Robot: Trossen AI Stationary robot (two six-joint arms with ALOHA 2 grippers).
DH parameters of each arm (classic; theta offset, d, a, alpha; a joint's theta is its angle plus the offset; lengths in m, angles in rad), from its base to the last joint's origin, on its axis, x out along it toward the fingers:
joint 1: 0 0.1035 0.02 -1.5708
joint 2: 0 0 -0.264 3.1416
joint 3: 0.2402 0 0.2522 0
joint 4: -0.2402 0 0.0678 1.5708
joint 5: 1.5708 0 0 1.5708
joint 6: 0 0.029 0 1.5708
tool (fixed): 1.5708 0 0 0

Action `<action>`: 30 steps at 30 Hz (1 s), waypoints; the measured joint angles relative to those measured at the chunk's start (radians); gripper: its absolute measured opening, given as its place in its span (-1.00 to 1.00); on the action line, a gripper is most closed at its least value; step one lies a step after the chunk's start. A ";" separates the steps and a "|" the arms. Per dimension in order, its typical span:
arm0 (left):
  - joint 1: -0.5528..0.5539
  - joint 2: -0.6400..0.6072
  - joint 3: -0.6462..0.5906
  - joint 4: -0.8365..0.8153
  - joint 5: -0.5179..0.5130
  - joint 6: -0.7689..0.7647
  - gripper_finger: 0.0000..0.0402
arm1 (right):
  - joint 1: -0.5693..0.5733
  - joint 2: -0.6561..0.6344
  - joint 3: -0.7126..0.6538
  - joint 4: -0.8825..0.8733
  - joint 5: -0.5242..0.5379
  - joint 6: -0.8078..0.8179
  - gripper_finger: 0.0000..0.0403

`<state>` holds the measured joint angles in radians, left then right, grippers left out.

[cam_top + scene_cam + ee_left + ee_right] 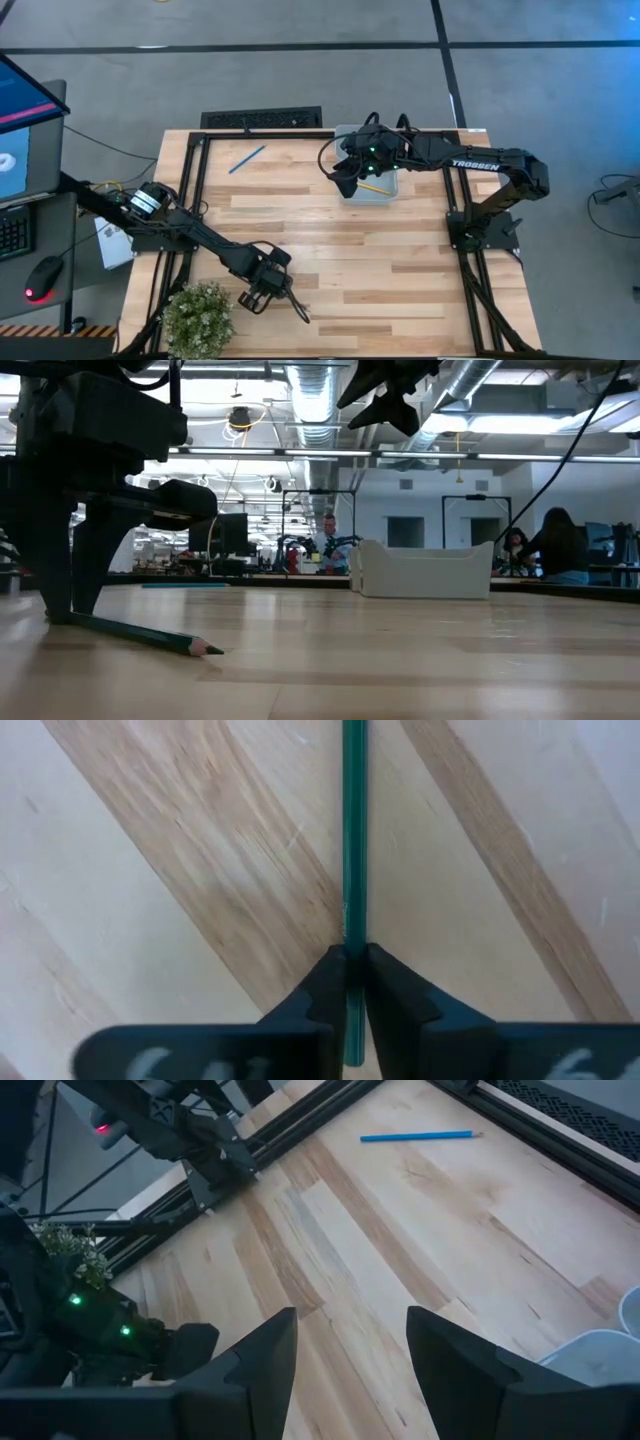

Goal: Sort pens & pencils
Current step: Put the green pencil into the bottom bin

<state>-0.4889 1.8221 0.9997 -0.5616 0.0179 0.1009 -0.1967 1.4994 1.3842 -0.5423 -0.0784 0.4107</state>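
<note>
A dark green stick (290,303) with a sharpened point (212,650) lies near the table's near edge. My left gripper (264,287) is shut on it. A light blue pencil (246,159) lies flat on the wood near the far left corner and also shows in the right wrist view (415,1137). A yellow pencil (372,186) lies inside the white bin (385,190) at the far side. My right gripper (350,1350) hangs open in the air over the bin's left edge, touching nothing. My left gripper pinches the dark green stick (353,925) between its two fingertips (325,982), near the end away from the point. The fingers come down from above and cross the stick. The stick's pointed end (205,648) rests on the table.
A small potted plant (198,318) stands at the near left corner, close to my left gripper. A black aluminium frame (195,170) borders the table's left, far and right sides. Bare wood (340,250) stretches between the two grippers. People are seen in the room beyond the table.
</note>
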 joint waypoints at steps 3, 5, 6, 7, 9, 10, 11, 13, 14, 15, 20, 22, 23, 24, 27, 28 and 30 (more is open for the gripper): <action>0.000 0.000 0.000 0.000 0.000 0.000 -0.96 | 0.000 0.000 0.000 0.000 0.000 0.000 0.04; 0.000 0.000 0.000 0.000 0.000 0.000 -0.94 | 0.000 0.000 0.000 0.000 0.000 0.000 0.04; 0.000 0.000 0.000 -0.001 -0.004 0.000 -0.94 | 0.000 0.000 0.000 0.000 0.000 0.000 0.04; 0.000 0.000 0.000 -0.004 -0.007 -0.001 -0.94 | 0.000 0.000 0.000 0.000 0.000 0.000 0.04; 0.002 0.000 0.000 -0.009 -0.018 0.000 -0.95 | 0.000 0.000 0.000 0.000 0.000 0.000 0.04; 0.005 0.001 0.004 -0.017 -0.018 0.001 -0.97 | 0.000 0.000 0.000 0.000 0.000 0.000 0.04; 0.010 0.002 0.008 -0.026 -0.017 0.001 -0.98 | 0.000 0.000 0.000 0.000 0.000 0.000 0.04; 0.021 0.003 0.016 -0.040 -0.008 -0.007 -0.98 | 0.000 0.000 0.000 0.000 0.000 0.000 0.04; 0.028 0.004 0.019 -0.045 0.002 -0.011 -0.97 | 0.000 0.000 0.000 0.000 0.000 0.000 0.04; 0.034 0.006 0.022 -0.048 0.016 -0.013 -0.97 | 0.000 0.000 0.000 0.000 0.000 0.000 0.04; 0.055 0.010 0.040 -0.073 0.041 -0.003 -0.98 | 0.000 0.000 0.000 -0.003 0.000 0.000 0.04; 0.062 0.011 0.047 -0.083 0.047 0.007 -0.98 | 0.000 0.000 0.000 -0.003 0.000 0.000 0.04; 0.064 0.011 0.049 -0.087 0.047 0.008 -0.98 | 0.000 0.000 0.000 -0.003 0.000 0.000 0.04; 0.066 0.011 0.052 -0.091 0.048 0.008 -0.98 | 0.000 0.000 0.000 -0.003 -0.002 0.000 0.04; 0.069 0.011 0.058 -0.099 0.047 0.011 -0.97 | 0.000 0.000 0.000 -0.004 -0.003 0.000 0.04; 0.069 0.011 0.058 -0.100 0.046 0.011 -0.97 | 0.000 0.000 0.000 -0.007 -0.003 0.000 0.04; 0.069 0.011 0.059 -0.101 0.042 0.011 -0.98 | 0.000 0.000 0.000 -0.027 -0.003 0.004 0.04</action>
<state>-0.4198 1.8332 1.0584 -0.6628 0.0597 0.1120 -0.1967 1.4994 1.3842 -0.5697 -0.0818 0.4149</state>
